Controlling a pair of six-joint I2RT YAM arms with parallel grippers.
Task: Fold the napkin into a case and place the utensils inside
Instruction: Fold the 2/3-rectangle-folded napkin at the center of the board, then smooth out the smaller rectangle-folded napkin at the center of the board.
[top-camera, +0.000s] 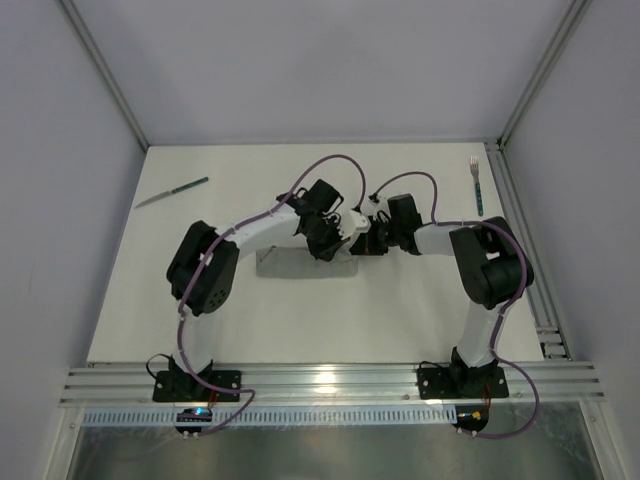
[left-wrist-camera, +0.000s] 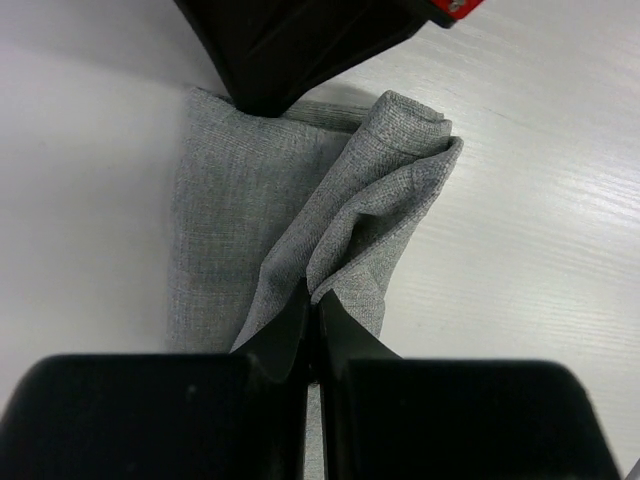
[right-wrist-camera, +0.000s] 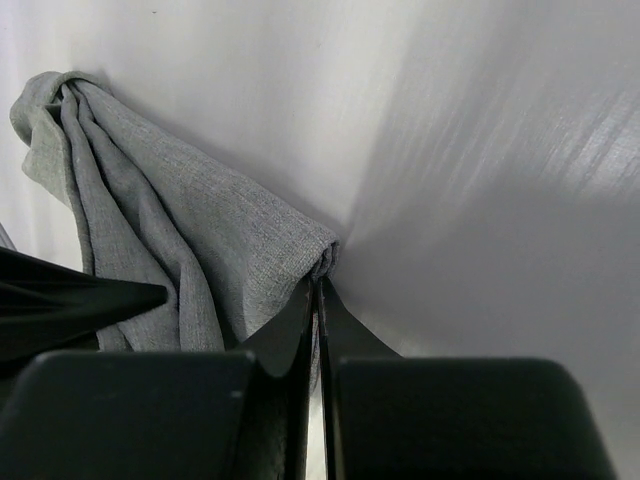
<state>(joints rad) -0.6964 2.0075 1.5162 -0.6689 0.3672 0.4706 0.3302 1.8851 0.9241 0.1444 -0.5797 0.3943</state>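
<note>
I am watching the left gripper (left-wrist-camera: 312, 318) pinching a raised flap of the napkin (left-wrist-camera: 225, 230), its jaws closed with only cloth between them. The right gripper (right-wrist-camera: 318, 292) is doing likewise, clamping tight on a bunched fold edge of the same cloth. From above, the two are meeting almost nose to nose at mid-table, the left one just left of the right one, both at the right end of the grey strip.

The strip is lying flat on the table (top-camera: 300, 320) with its long axis running left to right. Most of it is stretching leftward from the jaws, beneath the wrist of the left arm (top-camera: 205, 270). That is the relation I am weighing. I judge that the coming fold is going to carry the lifted end leftward along that axis, which favours the left side.

The knife (top-camera: 172, 192) is lying at the far left, nearer that arm. The fork (top-camera: 476, 186) is lying at the far right, nearer the right arm (top-camera: 490, 262). Both are sitting well apart from the napkin, so I am judging the folding unfinished.
</note>
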